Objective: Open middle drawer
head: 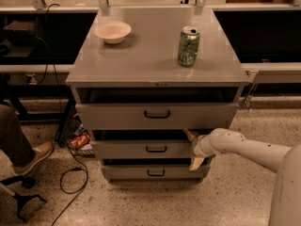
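My pincer (193, 149) sits at the 3 o'clock end of the grey metal middle drawer (122, 149), the mid-height front with the small black bar handle (156, 149). That drawer lies between the taller-fronted grey top drawer (113, 116) at its 12 o'clock and the thin-fronted grey bottom drawer (122, 172) at its 6 o'clock.

My two pale fingers stand apart, one at the upper edge of the front panel and one at the lower edge, so they straddle its right end. Whether they press on the metal I cannot tell.

As I judge it, the pull has not begun. The middle drawer's front is still in line with the bottom one, with a dark gap showing along its top (the top drawer is shut too, in line with it). What is left is the whole pull toward 6 o'clock until the plain interior shows.

On the grey worktop (150, 65) a pale shallow bowl (112, 31) rests at 11 o'clock and a green drinks can (188, 46) stands upright at 1 o'clock, well apart from my arm.
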You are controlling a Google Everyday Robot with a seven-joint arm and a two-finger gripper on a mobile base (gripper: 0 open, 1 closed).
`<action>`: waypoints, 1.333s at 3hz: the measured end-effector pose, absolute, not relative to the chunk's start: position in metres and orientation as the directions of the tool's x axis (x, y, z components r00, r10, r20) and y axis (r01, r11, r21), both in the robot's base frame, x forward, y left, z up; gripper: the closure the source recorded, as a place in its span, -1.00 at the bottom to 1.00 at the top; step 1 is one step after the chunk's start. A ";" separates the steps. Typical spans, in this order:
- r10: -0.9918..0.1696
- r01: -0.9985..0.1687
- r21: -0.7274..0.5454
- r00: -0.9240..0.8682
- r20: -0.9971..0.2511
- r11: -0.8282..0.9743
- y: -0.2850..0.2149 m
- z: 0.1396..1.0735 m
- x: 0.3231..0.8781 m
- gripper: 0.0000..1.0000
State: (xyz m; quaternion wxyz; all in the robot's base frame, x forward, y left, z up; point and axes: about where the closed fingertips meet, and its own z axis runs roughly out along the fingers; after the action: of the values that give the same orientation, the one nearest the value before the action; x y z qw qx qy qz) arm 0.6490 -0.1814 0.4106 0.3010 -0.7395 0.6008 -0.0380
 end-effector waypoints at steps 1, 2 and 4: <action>-0.911 -0.867 -0.494 0.258 -0.321 -0.071 -0.187 0.409 0.649 -0.50; -0.904 -0.868 -0.494 0.242 -0.352 -0.040 -0.194 0.410 0.647 -0.04; -0.904 -0.870 -0.491 0.177 -0.388 0.040 -0.222 0.426 0.626 0.89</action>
State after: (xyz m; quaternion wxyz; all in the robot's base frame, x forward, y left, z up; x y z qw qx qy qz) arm 0.6256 -0.2219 0.4260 0.3309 -0.6922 0.6409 -0.0260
